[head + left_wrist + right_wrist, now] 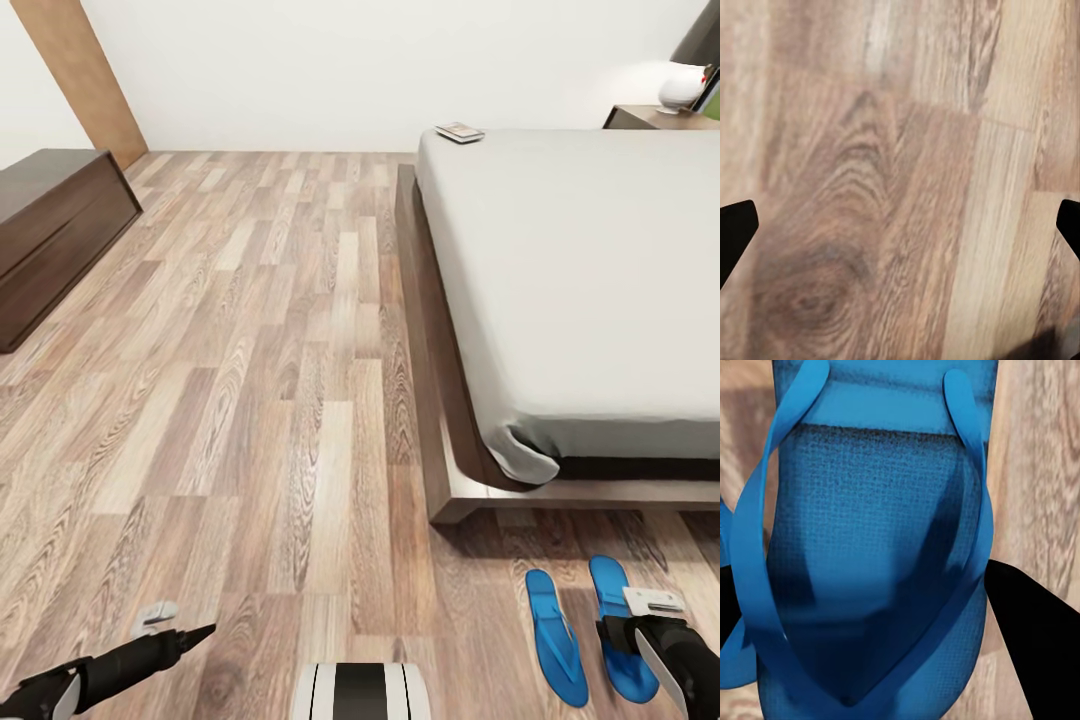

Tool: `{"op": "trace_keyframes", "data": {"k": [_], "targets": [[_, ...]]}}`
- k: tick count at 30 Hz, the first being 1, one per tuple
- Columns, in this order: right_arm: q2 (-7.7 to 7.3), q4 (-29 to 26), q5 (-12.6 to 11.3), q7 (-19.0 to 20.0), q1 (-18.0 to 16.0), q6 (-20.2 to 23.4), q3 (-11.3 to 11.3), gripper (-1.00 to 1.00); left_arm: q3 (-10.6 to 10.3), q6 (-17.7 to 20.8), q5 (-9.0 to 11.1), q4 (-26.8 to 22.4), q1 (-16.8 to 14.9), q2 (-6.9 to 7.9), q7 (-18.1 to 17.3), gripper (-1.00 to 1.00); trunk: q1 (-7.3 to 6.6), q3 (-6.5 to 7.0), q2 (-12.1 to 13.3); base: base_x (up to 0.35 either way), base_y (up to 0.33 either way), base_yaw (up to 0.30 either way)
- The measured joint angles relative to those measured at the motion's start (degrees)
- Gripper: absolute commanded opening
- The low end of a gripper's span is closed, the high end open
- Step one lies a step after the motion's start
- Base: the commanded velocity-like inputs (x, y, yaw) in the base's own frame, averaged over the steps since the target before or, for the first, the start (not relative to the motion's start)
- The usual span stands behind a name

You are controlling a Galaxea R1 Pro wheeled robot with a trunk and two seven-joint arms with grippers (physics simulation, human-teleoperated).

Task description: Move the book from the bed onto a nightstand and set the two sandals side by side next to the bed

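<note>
Below the foot of the bed [560, 260], both sandals [556, 635] lie side by side on the floor [250, 400], so I judge that step about finished. My right gripper [870, 607] hangs over the outer sandal [874, 555], jaws wide either side of it, holding nothing. My left gripper [900, 232] is spread wide over bare planks. The book [460, 132] sits on the bed's far corner, a nightstand [650, 117] beyond. Next I'd lift clear and drive up to the book.
</note>
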Motion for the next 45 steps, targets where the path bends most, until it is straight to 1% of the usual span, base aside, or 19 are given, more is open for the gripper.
{"op": "trace_keyframes", "data": {"k": [6,9,14,26,34,40,42,44,45], "targets": [[0.00,0.0,0.0,0.0,0.0,0.0,0.0,-1.00,-0.1,-0.1,-0.1,0.1,0.0,-0.07,0.0,1.00,0.00,0.00,0.0,0.006,0.002,0.000],[0.00,0.0,0.0,0.0,0.0,0.0,0.0,-1.00,-0.1,-0.1,-0.1,0.1,0.0,-0.07,0.0,1.00,0.08,-0.66,0.0,0.000,0.000,0.000],[0.00,-0.1,0.0,0.0,0.0,0.0,0.0,-1.00,-0.1,-0.1,-0.1,0.1,0.0,-0.07,-0.2,1.00,0.08,-0.66,0.0,0.000,0.000,0.000],[0.00,-0.1,0.0,0.0,0.0,0.0,0.0,-1.00,-0.2,0.0,-0.1,0.1,0.0,-0.07,-0.2,1.00,0.39,-3.32,-0.2,0.000,0.000,0.000],[0.00,-0.1,0.0,0.0,0.0,0.0,0.0,-1.00,-0.2,0.0,-0.1,0.1,0.0,-0.42,-0.2,1.00,0.60,-5.09,-0.3,0.000,0.000,0.000],[0.00,-0.5,0.0,0.0,0.0,-0.1,0.0,-1.00,-0.1,-0.1,-0.1,0.2,0.0,-0.42,-0.1,1.00,0.60,-5.10,-0.3,0.000,0.000,0.000],[0.00,-0.6,0.1,0.0,0.0,-1.8,0.1,-1.00,-0.1,-0.2,-0.1,0.2,0.0,-0.42,-0.1,1.00,0.60,-5.10,-0.3,0.000,0.000,0.000],[0.00,-0.6,0.0,0.0,0.0,-5.8,0.1,-1.00,-0.1,-0.2,-0.1,0.2,0.0,-0.42,-0.1,1.00,0.60,-5.10,-0.3,0.000,0.000,0.000],[0.00,-0.5,0.0,0.0,0.0,-6.8,0.1,-1.00,-0.1,-0.2,-0.1,0.2,0.0,-0.42,-0.1,1.00,0.60,-5.10,-0.3,0.000,0.000,0.000]]}}
